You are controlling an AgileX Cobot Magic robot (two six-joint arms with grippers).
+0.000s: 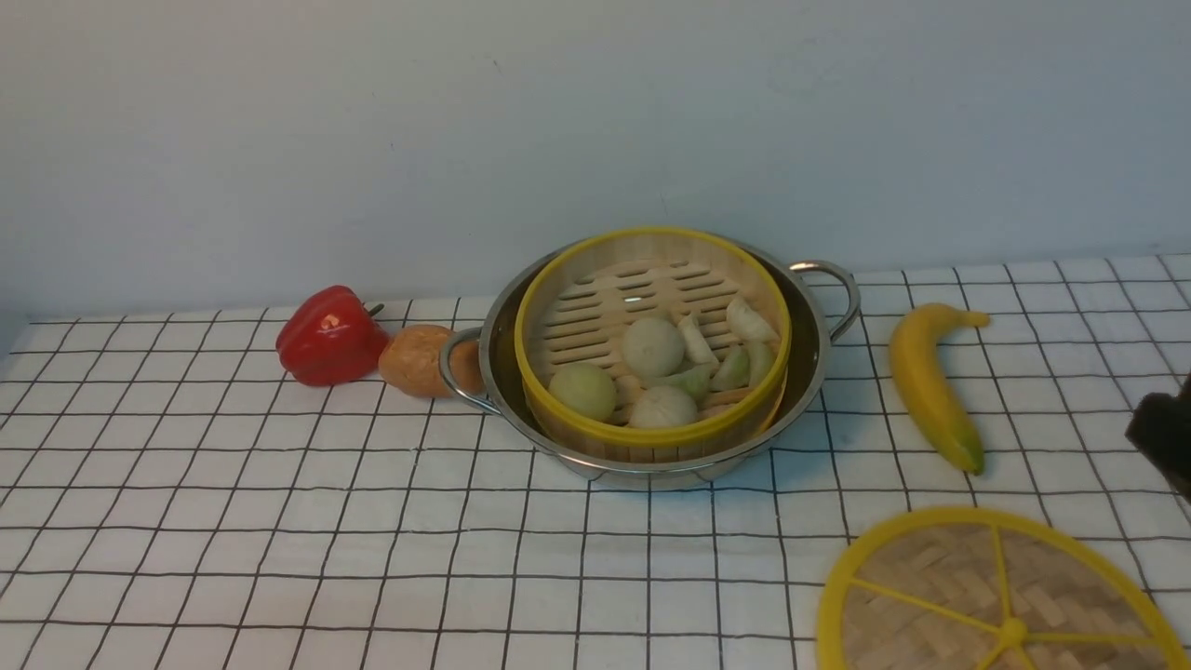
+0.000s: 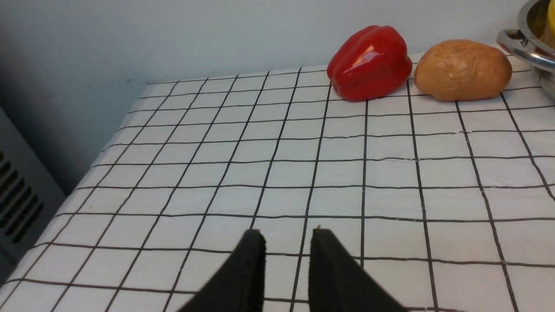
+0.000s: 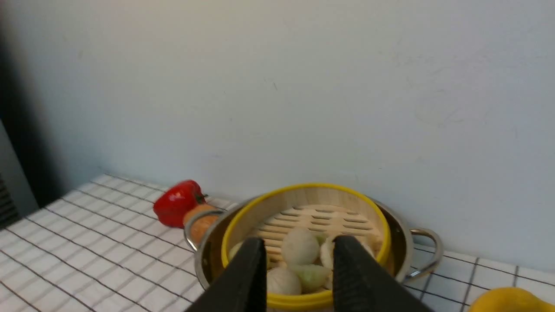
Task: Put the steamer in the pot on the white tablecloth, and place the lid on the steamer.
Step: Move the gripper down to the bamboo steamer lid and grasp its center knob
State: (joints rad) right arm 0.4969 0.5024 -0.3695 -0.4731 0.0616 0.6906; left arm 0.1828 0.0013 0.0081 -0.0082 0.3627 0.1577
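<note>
Lid (image 1: 1000, 596) only in front view; left gripper (image 2: 286, 234) and right gripper (image 3: 299, 242), parted and empty, clear only in wrist views

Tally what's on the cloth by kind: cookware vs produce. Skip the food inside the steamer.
Cookware: 3 (pot, steamer, lid)
Produce: 3 (pepper, potato, banana)
Total: 6

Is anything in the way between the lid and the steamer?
Nothing visible blocks it. The banana lies right of the pot, just off the line from lid to steamer; the dumplings sit below the steamer's rim.
</note>
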